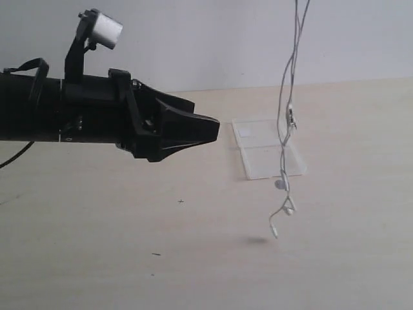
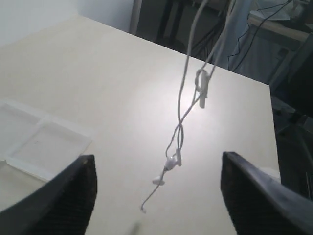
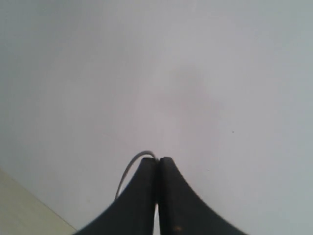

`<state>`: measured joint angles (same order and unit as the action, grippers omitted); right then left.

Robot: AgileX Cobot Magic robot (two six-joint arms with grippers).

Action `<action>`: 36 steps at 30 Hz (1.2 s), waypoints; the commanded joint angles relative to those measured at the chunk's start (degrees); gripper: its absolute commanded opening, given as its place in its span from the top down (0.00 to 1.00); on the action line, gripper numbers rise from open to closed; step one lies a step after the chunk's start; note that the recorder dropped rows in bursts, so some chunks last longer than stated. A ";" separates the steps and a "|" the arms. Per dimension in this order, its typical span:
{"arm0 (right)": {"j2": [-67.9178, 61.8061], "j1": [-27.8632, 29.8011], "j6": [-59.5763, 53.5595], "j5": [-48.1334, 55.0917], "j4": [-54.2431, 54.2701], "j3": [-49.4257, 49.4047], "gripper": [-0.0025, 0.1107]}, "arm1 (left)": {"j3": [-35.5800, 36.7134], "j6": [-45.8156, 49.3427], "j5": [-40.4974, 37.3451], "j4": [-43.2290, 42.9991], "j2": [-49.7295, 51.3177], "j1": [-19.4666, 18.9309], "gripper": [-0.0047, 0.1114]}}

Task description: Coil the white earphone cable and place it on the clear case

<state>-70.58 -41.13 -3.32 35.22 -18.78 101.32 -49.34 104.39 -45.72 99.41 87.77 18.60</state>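
So the right fingers (image 3: 142, 196) are pressed tight together up high, out of the exterior shot, with a thin loop of the white earphone cable (image 2: 202, 87) poking out at their tips, so I'd call that pinched and held. From there the cable hangs pretty much straight down, long axis vertical. The earbuds dangle at the bottom just off the surface (image 1: 129, 258), with a small shadow under them.

The clear case (image 1: 268, 152) lies open and flat toward the far edge of the surface, and the hanging strands cross in front of it in the exterior view. Can't really tell whether the earbuds are over it or a bit nearer than its near edge.

The left fingers (image 2: 68, 196) are spread wide apart with nothing in them. That arm lies level and points at the cable from the side. In its wrist view the wire hangs right in the gap between the two fingers but out ahead of them, not touching. My guess is the next bit is reaching forward to catch the lower part of the wire, and it's thin enough to slip past easily.
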 commanded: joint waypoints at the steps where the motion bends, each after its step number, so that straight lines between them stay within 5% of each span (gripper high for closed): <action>1: -0.06 0.28 0.36 -0.58 -0.48 0.42 0.98 | -1.97 -0.08 1.03 0.53 2.26 2.72 0.36; 22: -0.18 0.28 1.97 -0.44 0.81 2.60 0.98 | -11.09 0.17 -1.50 0.53 10.28 5.64 0.36; 32: -0.17 0.28 1.97 -0.44 0.81 2.60 0.98 | -12.85 -0.19 4.98 0.53 10.96 8.35 0.37; 34: -0.17 0.28 1.97 -0.44 0.81 2.60 0.98 | -12.85 -0.19 5.10 0.53 10.96 8.75 0.45; 36: -0.17 0.28 1.97 -0.57 0.81 2.60 0.98 | -12.85 -0.27 4.99 0.53 10.96 9.37 0.65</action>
<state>-70.61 -41.13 -1.67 35.22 -17.94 103.56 -61.90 104.51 -40.96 99.41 98.81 27.11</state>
